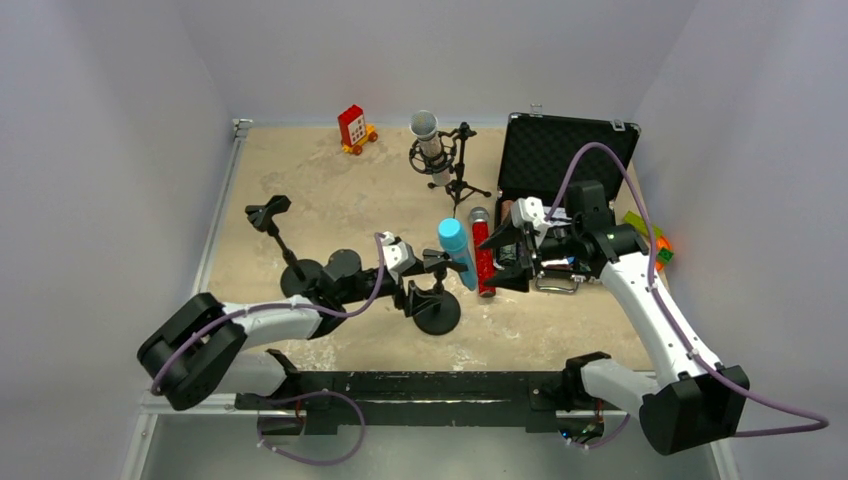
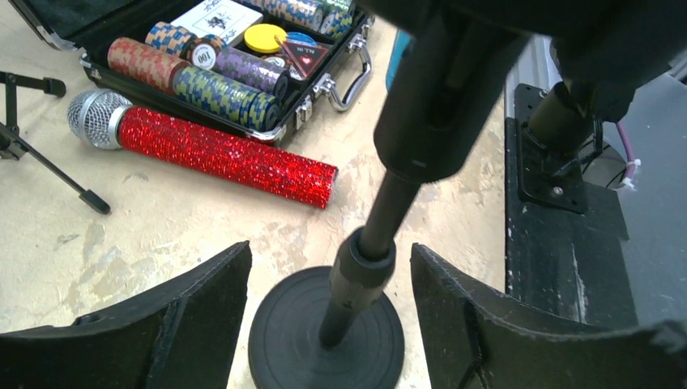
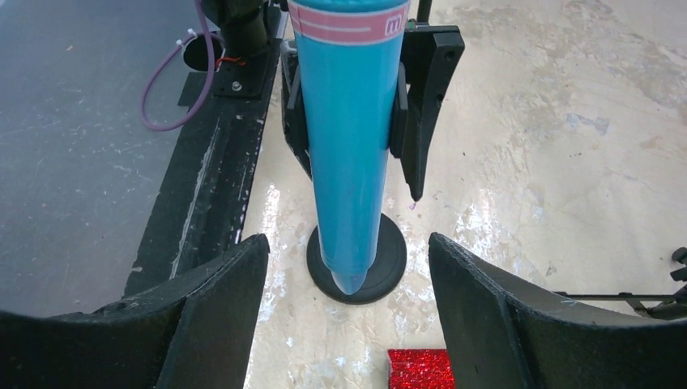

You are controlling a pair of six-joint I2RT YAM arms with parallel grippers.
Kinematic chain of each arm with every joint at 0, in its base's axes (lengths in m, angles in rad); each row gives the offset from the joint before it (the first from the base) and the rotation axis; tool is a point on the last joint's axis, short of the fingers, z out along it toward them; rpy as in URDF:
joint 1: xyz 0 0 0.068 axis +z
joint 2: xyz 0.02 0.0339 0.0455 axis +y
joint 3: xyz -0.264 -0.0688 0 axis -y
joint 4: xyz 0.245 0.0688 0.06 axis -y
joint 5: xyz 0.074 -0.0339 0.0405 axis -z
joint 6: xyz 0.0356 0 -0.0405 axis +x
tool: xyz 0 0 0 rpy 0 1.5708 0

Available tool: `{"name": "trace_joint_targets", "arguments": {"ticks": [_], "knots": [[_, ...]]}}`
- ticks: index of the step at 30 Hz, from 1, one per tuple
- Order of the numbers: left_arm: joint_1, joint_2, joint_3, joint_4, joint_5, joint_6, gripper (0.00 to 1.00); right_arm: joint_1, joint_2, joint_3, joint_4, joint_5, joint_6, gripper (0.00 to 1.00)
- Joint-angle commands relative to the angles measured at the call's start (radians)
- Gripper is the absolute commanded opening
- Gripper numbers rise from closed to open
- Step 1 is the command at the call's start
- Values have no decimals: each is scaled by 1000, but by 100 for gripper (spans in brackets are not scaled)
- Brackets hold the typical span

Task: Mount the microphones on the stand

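The light blue microphone (image 1: 455,248) sits clipped in the round-based stand (image 1: 436,312), centre frame; the red-glitter microphone (image 1: 484,262) lies flat on the worktop (image 1: 340,190) just right of it. The left pincer (image 2: 328,259) gapes wide astride the stand post, holding nothing; the right pincer (image 3: 348,251) is likewise wide and empty. Red barrel judged rigid, light, prone to roll: take mid-barrel, clear of the mesh head.

I see open black case (image 1: 566,158) at far right of table (image 1: 330,195), lid upright. Inside: rows of poker chips (image 2: 227,91) lying on edge, white card box (image 2: 217,18), yellow disc (image 2: 266,36). Red toy (image 1: 352,128) on yellow wheels near far edge, well apart from case. Green-orange toy (image 1: 657,242) just beside case's right side, partly hidden from me.
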Motion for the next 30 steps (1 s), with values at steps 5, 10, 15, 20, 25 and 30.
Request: {"name": "trace_joint_targets", "arguments": {"ticks": [5,10,15,20,25,30], "knots": [[-13,104,49,348,-9,-60,67,-32,-17,-21,25,-66,-1,75],[-14,54,39,298,-18,-31,63,-35,-9,-22,26,-69,1,75],[-13,46,59,216,10,-13,39,-43,-4,-19,21,-70,1,75],[-13,0,42,180,6,-6,0,-50,-4,-21,20,-72,3,75],[12,-214,26,-48,-213,67,0,-57,-10,-22,22,-69,3,75],[105,-355,60,-234,-457,87,0,-67,-11,-23,24,-67,1,75]]}}
